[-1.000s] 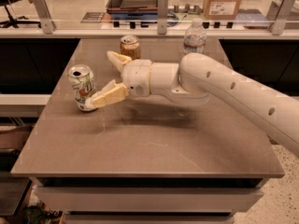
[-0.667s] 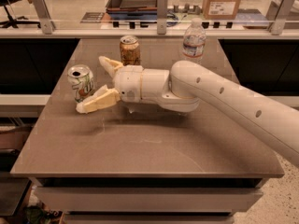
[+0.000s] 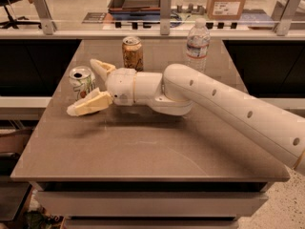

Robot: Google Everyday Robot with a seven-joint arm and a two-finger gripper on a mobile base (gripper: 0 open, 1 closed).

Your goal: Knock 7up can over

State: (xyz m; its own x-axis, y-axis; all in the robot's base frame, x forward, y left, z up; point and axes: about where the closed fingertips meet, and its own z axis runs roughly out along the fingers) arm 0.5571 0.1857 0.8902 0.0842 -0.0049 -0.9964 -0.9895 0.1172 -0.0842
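Gripper (image 3: 82, 87) spread wide, straddling upright 7up can (image 3: 81, 78) near table (image 3: 143, 149) left edge; nearer finger possibly touching can.

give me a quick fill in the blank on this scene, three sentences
The 7up can stands ___ on the table.
The gripper, at the table's left side, has its fingers ___, with that can between them.
Counting the gold can, the table holds ___ cans and one water bottle.
Missing words: upright; open; two.
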